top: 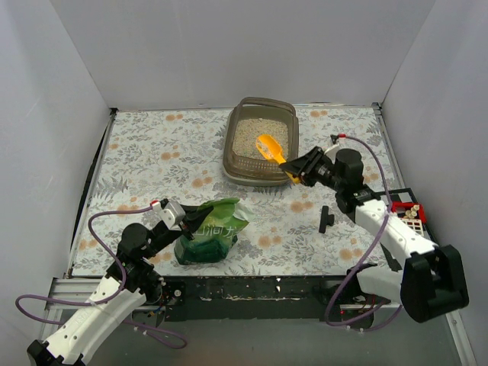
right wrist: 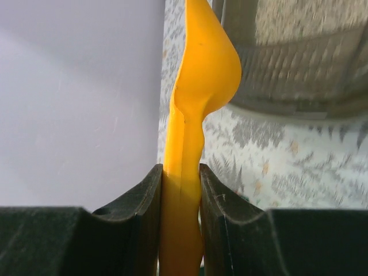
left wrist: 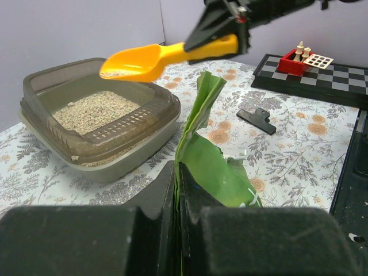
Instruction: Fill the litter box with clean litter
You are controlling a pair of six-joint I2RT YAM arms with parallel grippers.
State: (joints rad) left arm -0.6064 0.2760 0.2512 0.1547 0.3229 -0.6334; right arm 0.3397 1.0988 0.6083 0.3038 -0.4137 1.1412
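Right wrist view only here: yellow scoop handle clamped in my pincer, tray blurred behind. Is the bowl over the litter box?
Observer: Yes, seen from the top the scoop bowl sits over the litter box, in its right half.
Operator: Is it down in the litter?
Observer: No, the left wrist view shows it above the litter, clear of the rim.
Operator: And the bag?
Observer: The left pincer is shut on the top edge of the green bag, which stands upright.
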